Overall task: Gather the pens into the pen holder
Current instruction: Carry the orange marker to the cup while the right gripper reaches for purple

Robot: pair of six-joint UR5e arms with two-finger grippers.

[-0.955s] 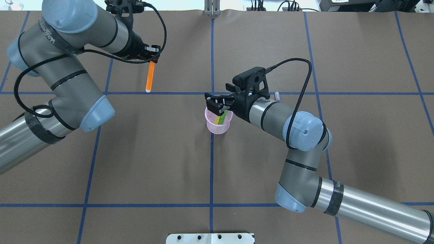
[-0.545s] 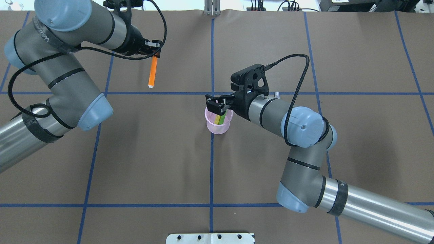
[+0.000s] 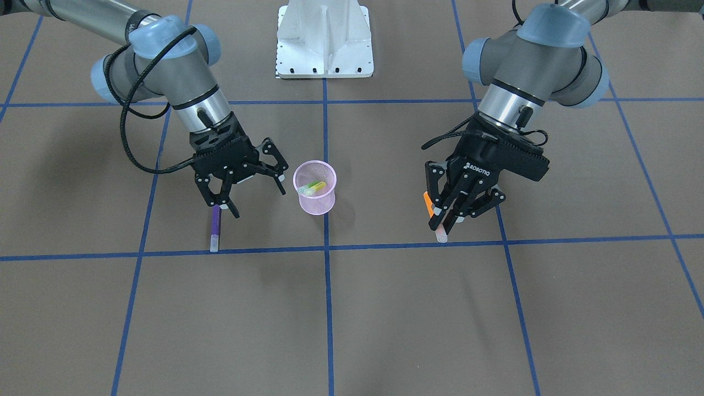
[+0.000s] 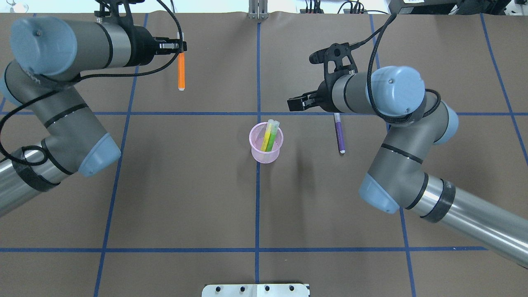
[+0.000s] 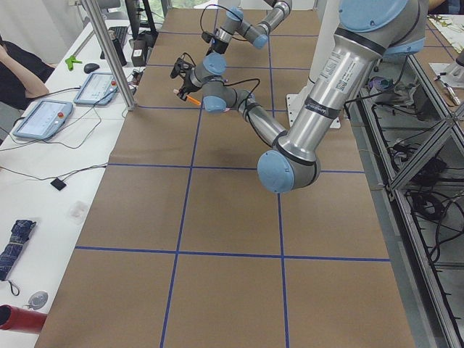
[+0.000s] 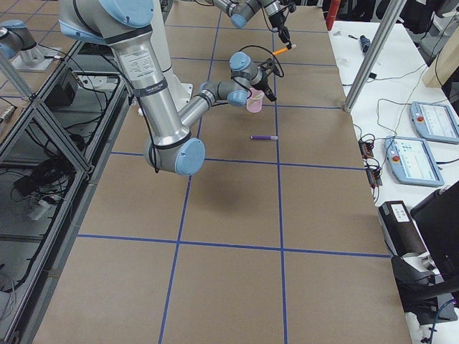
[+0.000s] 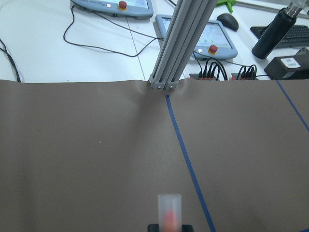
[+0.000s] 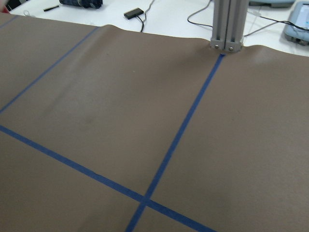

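Observation:
The pink mesh pen holder (image 4: 266,145) stands at the table's middle, also in the front view (image 3: 314,190). A green pen (image 4: 271,138) and a yellow one lean inside it. The purple pen (image 4: 340,134) lies on the table to the holder's right, seen in the front view (image 3: 215,228) too. My right gripper (image 4: 298,103) is open and empty, raised behind and right of the holder, above the purple pen's far end (image 3: 256,199). My left gripper (image 4: 180,46) is shut on the orange pen (image 4: 180,73) and holds it above the table at the far left (image 3: 448,217). The pen's whitish cap (image 7: 169,212) shows in the left wrist view.
An aluminium post (image 4: 258,10) stands at the far edge on the centre line. The robot's white base plate (image 3: 324,38) sits at the near edge. Blue tape lines (image 8: 178,135) grid the brown table. Tablets and cables (image 7: 207,43) lie beyond the far edge.
My right gripper has left the holder's mouth and moved back and right, leaving the green pen in the holder and uncovering the purple pen. My left gripper has carried the orange pen farther back.

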